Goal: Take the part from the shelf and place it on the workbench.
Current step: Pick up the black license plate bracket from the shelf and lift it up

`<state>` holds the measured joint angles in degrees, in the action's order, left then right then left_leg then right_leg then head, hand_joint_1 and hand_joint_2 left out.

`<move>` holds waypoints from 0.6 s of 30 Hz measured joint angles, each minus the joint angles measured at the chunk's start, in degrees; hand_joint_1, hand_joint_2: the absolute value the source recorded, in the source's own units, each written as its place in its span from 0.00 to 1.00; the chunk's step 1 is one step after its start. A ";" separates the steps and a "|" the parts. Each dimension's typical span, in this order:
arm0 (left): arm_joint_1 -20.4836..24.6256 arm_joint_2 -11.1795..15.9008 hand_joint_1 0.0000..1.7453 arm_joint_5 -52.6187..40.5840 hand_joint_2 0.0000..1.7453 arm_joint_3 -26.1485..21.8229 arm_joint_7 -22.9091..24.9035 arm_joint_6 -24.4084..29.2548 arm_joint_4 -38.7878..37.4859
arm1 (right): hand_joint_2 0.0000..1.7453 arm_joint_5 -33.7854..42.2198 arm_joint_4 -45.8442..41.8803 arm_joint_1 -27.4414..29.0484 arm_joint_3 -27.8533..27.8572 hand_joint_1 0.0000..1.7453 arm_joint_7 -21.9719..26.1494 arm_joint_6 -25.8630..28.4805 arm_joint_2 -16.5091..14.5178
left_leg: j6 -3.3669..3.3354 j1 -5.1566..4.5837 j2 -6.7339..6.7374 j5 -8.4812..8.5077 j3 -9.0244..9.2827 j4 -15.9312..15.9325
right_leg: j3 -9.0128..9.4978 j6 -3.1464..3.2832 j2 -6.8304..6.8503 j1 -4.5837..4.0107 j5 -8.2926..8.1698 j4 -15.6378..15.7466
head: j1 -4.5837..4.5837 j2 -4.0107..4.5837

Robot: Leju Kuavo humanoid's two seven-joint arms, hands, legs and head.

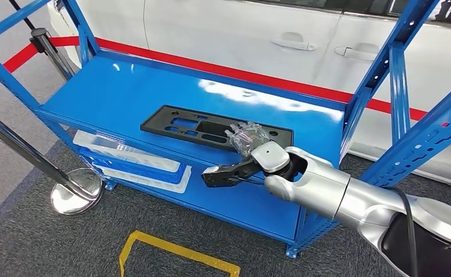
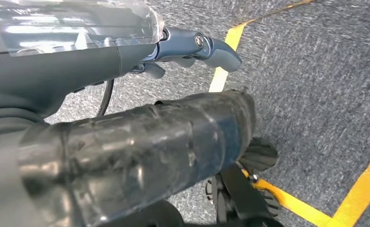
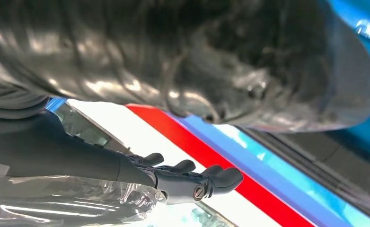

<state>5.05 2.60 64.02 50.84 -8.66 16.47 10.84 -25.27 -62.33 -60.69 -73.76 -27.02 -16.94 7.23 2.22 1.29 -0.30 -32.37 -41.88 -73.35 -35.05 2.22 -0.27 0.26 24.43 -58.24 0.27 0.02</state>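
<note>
Black plastic part [image 1: 214, 128] lies flat on the blue shelf's [image 1: 119, 92] top deck, centre of the head view, long side running from centre-left toward centre-right. Cutouts visible along its length.

Right hand [image 1: 247, 139] comes in from lower right on the silver arm, sitting over the right end of the part. Clear film covers the back of the hand. A dark thumb-like piece sticks out to the left below the shelf's front edge, apart from the part. The fingers are open, not gripping the part. Right wrist view: dark fingers [image 3: 192, 172] extended and slightly curled, nothing visible between them, part seen as a dark band at right.

Left hand [image 2: 192, 49], in the left wrist view, hangs over grey carpet with yellow floor tape [image 2: 296, 203]; fingers loosely curled, holding nothing.

Lower shelf deck holds white trays [image 1: 134, 158]. White car [image 1: 269, 34] behind the shelf, red barrier tape [image 1: 223, 72] in between. Chrome stanchion base [image 1: 76, 190] at lower left.
</note>
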 joint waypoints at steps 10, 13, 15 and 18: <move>0.06 0.11 0.00 0.01 0.00 0.00 0.00 0.07 0.00 | 0.00 -0.07 0.22 0.15 0.03 0.00 0.18 0.10 0.00 | -1.94 -0.23 -0.05 7.18 7.36 15.56 | -0.77 -1.84 -0.09 -0.29 1.02 -1.53 | -0.08 0.00; 0.05 0.07 0.00 0.01 0.00 0.00 0.00 0.06 0.00 | 0.00 -0.10 0.30 0.24 0.03 0.00 0.18 0.18 0.01 | -2.63 -0.04 0.07 7.42 7.51 15.89 | -4.52 -2.68 0.00 -0.09 5.51 -9.60 | -0.28 0.00; 0.05 0.10 0.00 0.01 0.00 0.00 0.00 0.07 0.00 | 0.00 -0.11 0.42 0.59 0.02 0.00 0.18 0.20 0.02 | -2.75 -0.06 0.07 7.39 7.49 15.88 | -7.57 -2.96 0.02 0.09 7.51 -15.82 | -0.31 0.00; 0.05 0.13 0.00 0.02 0.00 0.00 0.01 0.07 0.00 | 0.00 -0.11 0.58 0.89 0.03 0.00 0.18 0.25 0.02 | -2.67 -0.08 -0.06 7.27 7.62 15.83 | -5.53 -2.63 0.02 0.23 3.43 -11.13 | -0.32 0.00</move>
<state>5.10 2.73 64.04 50.84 -8.65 16.54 10.84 -25.38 -61.75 -59.80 -73.73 -26.84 -16.69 7.26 -0.46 1.21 -0.36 -25.11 -34.25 -57.52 -40.58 -0.42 -0.25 0.49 27.86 -69.37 -0.05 0.02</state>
